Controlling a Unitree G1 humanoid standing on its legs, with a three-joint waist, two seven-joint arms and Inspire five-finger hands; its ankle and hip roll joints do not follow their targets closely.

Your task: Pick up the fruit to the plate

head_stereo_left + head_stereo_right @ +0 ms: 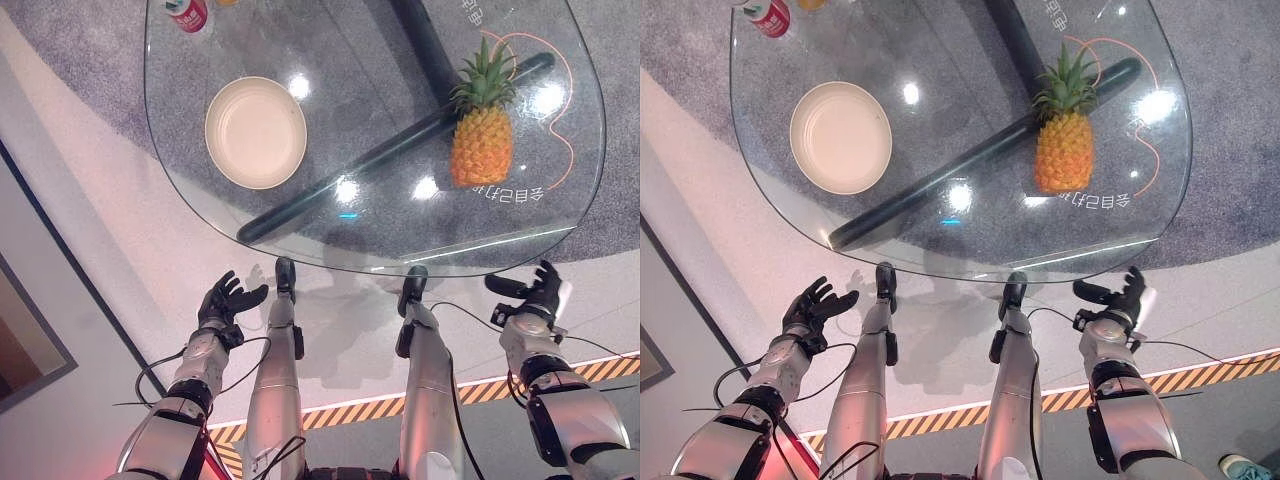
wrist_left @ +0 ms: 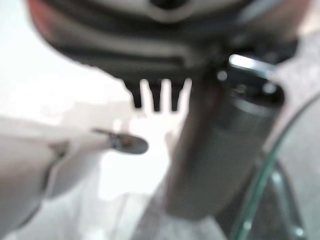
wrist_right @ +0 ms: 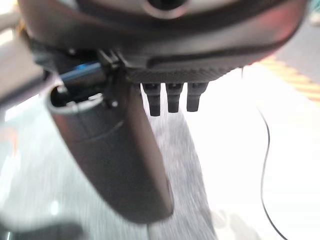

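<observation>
On its side, pineapple point(image 1: 482, 135) lies well beyond right hand point(image 1: 533, 291).

- glass table point(image 1: 560, 215), rounded edges, fills upper frame; dark crossed base bars visible through the top
- cream plate point(image 1: 256, 132), upper left of centre, empty
- pineapple point(image 1: 482, 135), on its side, right side, well apart from plate
- red can point(image 1: 187, 13), top left edge, cropped
</observation>
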